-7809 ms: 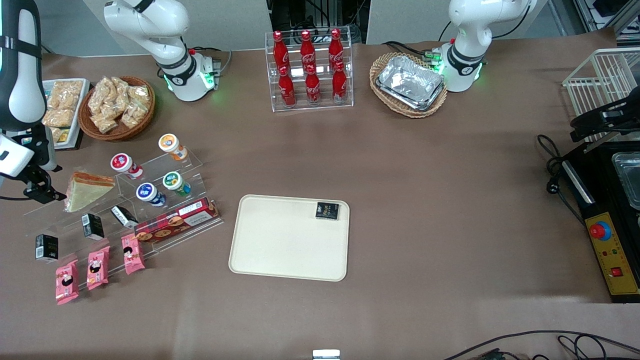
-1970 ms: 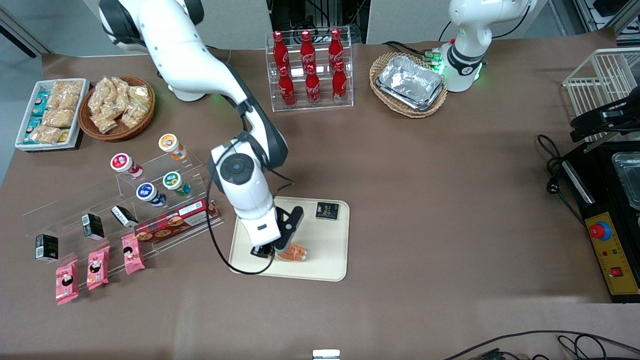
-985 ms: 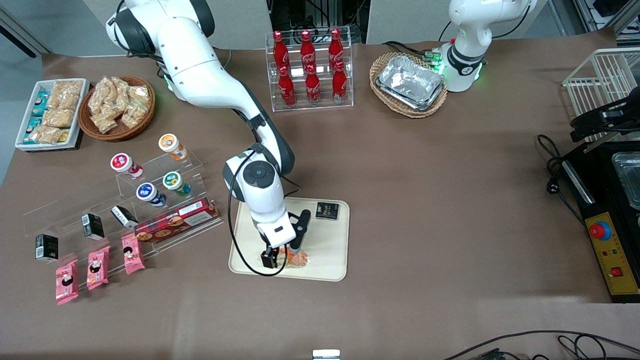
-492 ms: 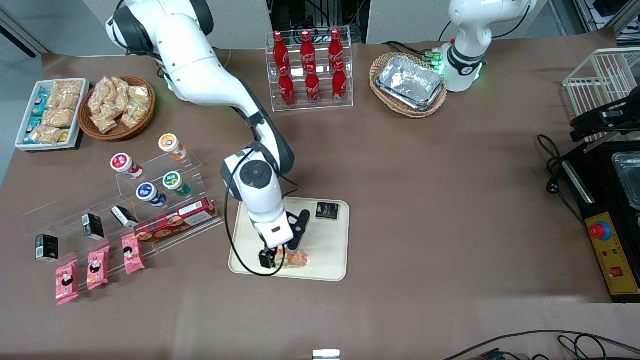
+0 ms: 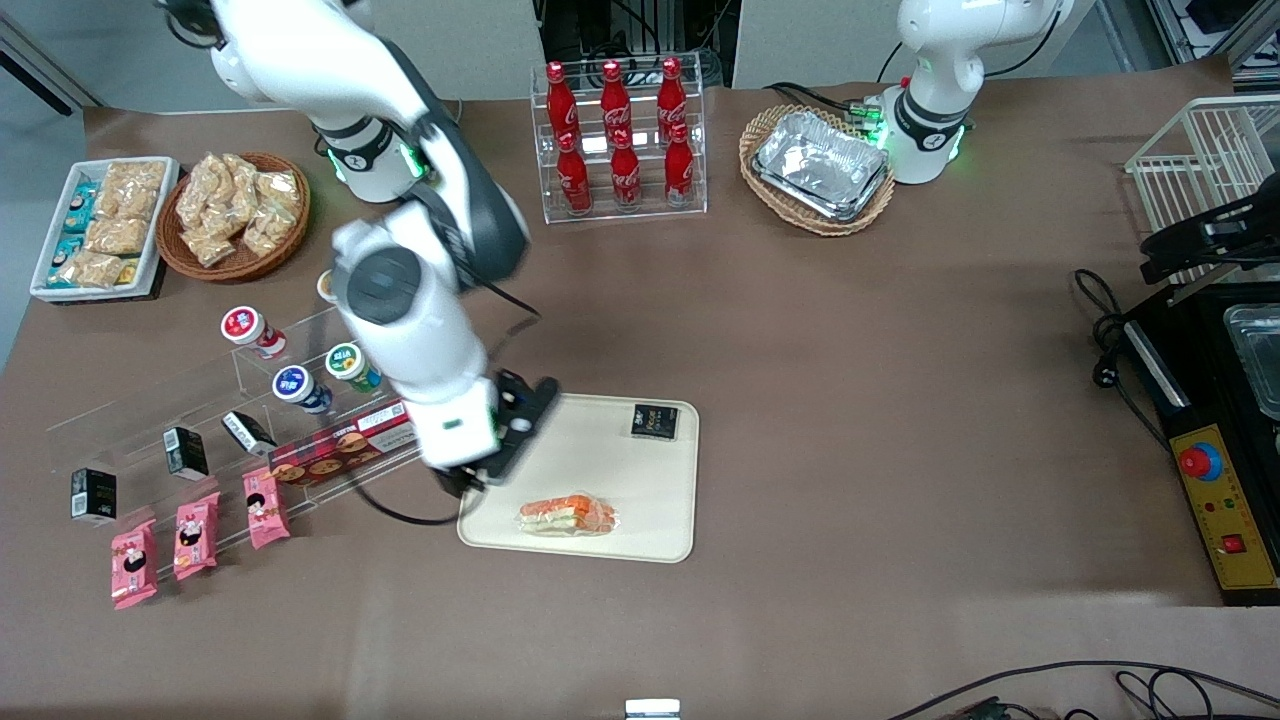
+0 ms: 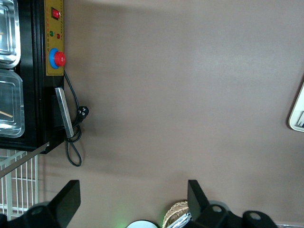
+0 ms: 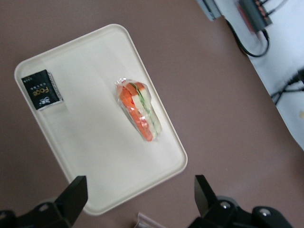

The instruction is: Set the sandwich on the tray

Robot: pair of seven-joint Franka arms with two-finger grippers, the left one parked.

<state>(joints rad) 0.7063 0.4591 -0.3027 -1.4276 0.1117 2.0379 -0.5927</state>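
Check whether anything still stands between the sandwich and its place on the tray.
Nothing does. The sandwich already lies on the tray, near its edge closest to the front camera, apart from the small black box. The end effector is open, above the tray's corner toward the working arm's end, holding nothing.

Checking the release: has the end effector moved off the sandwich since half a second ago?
Yes. The end effector, open, has risen and pulled back toward the snack rack, past the tray edge; the sandwich lies free on the tray.
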